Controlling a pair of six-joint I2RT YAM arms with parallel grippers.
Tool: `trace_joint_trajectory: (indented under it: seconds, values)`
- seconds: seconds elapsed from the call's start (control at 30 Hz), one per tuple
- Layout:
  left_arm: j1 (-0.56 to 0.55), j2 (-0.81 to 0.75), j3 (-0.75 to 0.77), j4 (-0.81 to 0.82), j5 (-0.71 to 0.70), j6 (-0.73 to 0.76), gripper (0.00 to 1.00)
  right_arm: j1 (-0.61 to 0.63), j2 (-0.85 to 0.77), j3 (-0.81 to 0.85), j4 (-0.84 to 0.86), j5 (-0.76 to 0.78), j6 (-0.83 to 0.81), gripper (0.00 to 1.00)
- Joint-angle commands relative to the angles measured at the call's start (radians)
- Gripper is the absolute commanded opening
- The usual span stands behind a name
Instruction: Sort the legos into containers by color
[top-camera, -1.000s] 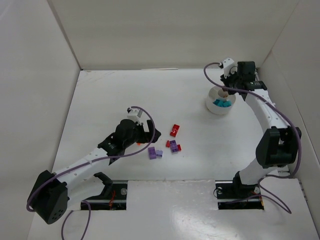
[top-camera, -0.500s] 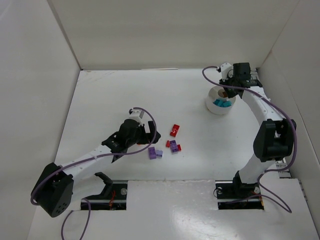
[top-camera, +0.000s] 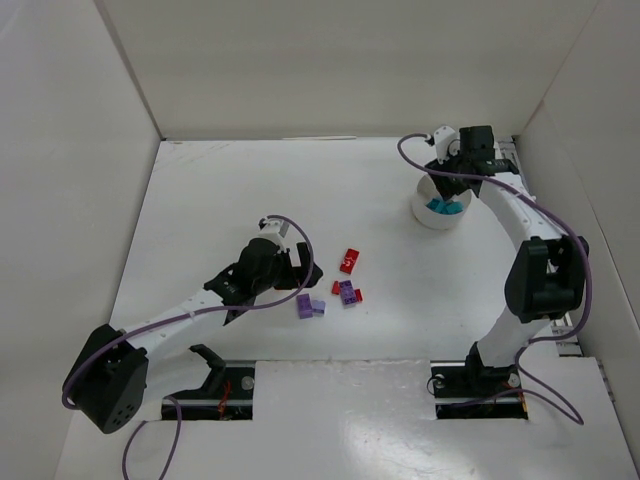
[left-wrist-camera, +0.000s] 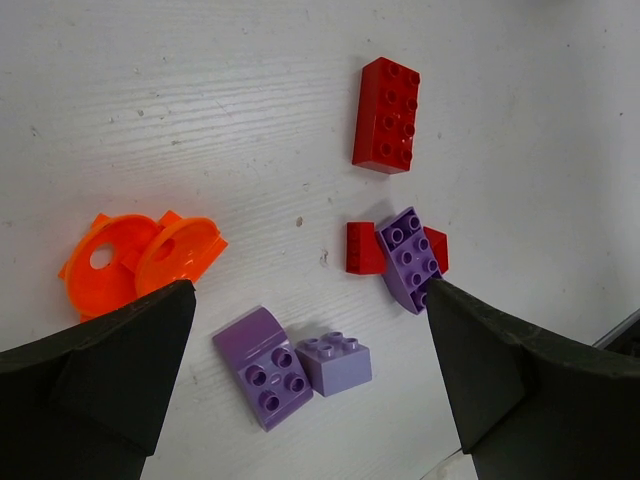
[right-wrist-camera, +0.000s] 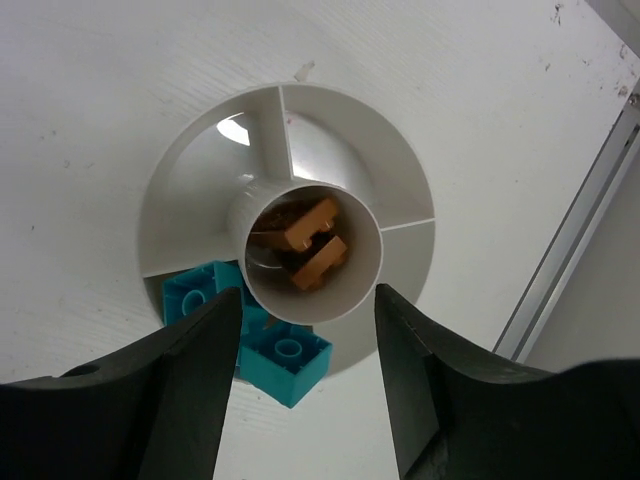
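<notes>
Right gripper (right-wrist-camera: 308, 292) is hovering over the white dish (right-wrist-camera: 180, 190) with its jaws standing partly apart and gripping nothing. The hub (right-wrist-camera: 312, 308) is sitting straight under the gap with orange pieces (right-wrist-camera: 310, 240) inside it. Teal bricks (right-wrist-camera: 285, 358) are lying in the wedge just beside the left finger.

Left gripper (left-wrist-camera: 308, 295) is hanging wide open and empty over the loose legos.
- Between the jaws: curved purple brick (left-wrist-camera: 262, 372) and small purple brick (left-wrist-camera: 335, 362), touching each other.
- At the left finger: orange shells (left-wrist-camera: 140, 255).
- Just inside the right finger: red-and-purple cluster (left-wrist-camera: 405, 255).
- Ahead of the tips and apart: long red brick (left-wrist-camera: 386, 115).

Risks, as a judgement:
- Closing this wide could be catching both purple bricks at once and dropping one mid-carry.
- The left finger could be shoving the orange shells aside.
- Grabbing the cluster whole would be putting red and purple into one wedge.
- On the right side, a finger dropping lower could be clipping the hub wall and tipping or sliding the light dish, spilling the teal.

Writing: no brand or label is showing anywhere. A pale mark on the long red brick in the overhead view is too small to read.
</notes>
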Motion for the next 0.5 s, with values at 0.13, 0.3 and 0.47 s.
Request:
trace_joint_trajectory:
  seconds: [0.13, 0.3, 0.47]
  values:
    - [-0.006, -0.034, 0.027, -0.007, 0.01, 0.009, 1.0, 0.03, -0.102, -0.003, 0.053, -0.013, -0.009, 0.62]
    - [-0.006, -0.011, 0.082, -0.007, 0.033, 0.077, 1.0, 0.03, -0.269, -0.126, 0.1, -0.013, 0.02, 0.67]
    - [-0.026, 0.122, 0.157, 0.03, 0.042, 0.167, 1.0, 0.03, -0.517, -0.353, 0.159, -0.035, 0.074, 0.81]
